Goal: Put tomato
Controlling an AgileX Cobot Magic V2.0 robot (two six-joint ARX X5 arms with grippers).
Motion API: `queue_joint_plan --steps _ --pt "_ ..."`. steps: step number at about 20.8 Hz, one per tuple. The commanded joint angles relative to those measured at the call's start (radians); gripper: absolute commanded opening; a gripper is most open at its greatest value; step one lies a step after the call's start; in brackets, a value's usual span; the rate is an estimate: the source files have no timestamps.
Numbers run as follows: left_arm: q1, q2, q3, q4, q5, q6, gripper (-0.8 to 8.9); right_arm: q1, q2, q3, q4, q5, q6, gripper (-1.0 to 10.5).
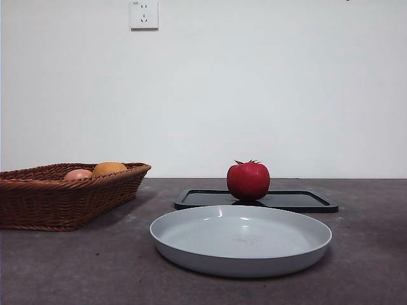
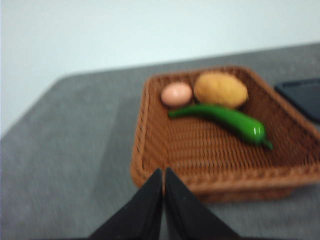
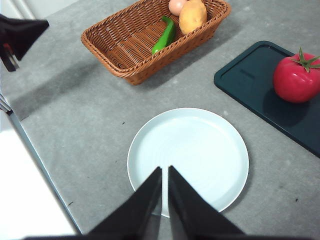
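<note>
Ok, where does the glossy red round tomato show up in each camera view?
Front view: tomato on the black flat tray, behind the grey round plate.
Left wrist view: not in it.
Right wrist view: tomato on the tray.
Shared landmark: brown wicker basket.

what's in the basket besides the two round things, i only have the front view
Observer: A green pepper lies in the basket, next to the orange fruit and the pale pink one.
Operator: is the plate empty
Observer: Yes, the right wrist view looks down on the plate and nothing lies on it.
Operator: where on the tray is the tomato
Observer: The tomato sits near the middle of the dark tray; the rest of the tray that shows is bare.
Operator: grippers, i see none
Observer: The right gripper hangs shut above the plate; the left gripper is shut too, short of the basket's near end.
</note>
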Motion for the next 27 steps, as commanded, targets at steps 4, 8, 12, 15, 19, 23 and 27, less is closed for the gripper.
queue_joint_plan --steps 4,8,12,15,19,23,27 --pt "0.002 -0.002 -0.021 -0.036 -0.004 -0.066 0.07 0.010 0.006 0.003 0.010 -0.003 0.011 0.1" --pt "0.002 -0.001 -0.021 -0.037 -0.004 -0.065 0.08 0.010 0.006 0.003 0.010 -0.003 0.011 0.1" --pt "0.002 -0.001 -0.021 -0.037 -0.004 -0.065 0.08 0.010 0.006 0.003 0.010 -0.003 0.011 0.1" --pt "0.002 -0.001 -0.021 -0.037 -0.004 -0.065 0.07 0.010 0.006 0.003 0.010 -0.003 0.011 0.1" --pt "0.002 -0.001 -0.021 -0.037 -0.004 -0.065 0.07 0.010 0.006 0.003 0.009 0.002 0.010 0.1" --pt "0.002 -0.001 -0.021 -0.037 -0.004 -0.065 0.08 -0.028 -0.011 0.003 0.018 0.032 -0.063 0.1" --pt "0.002 -0.001 -0.021 -0.037 -0.004 -0.065 0.08 -0.230 -0.094 -0.037 0.147 0.031 -0.053 0.1"
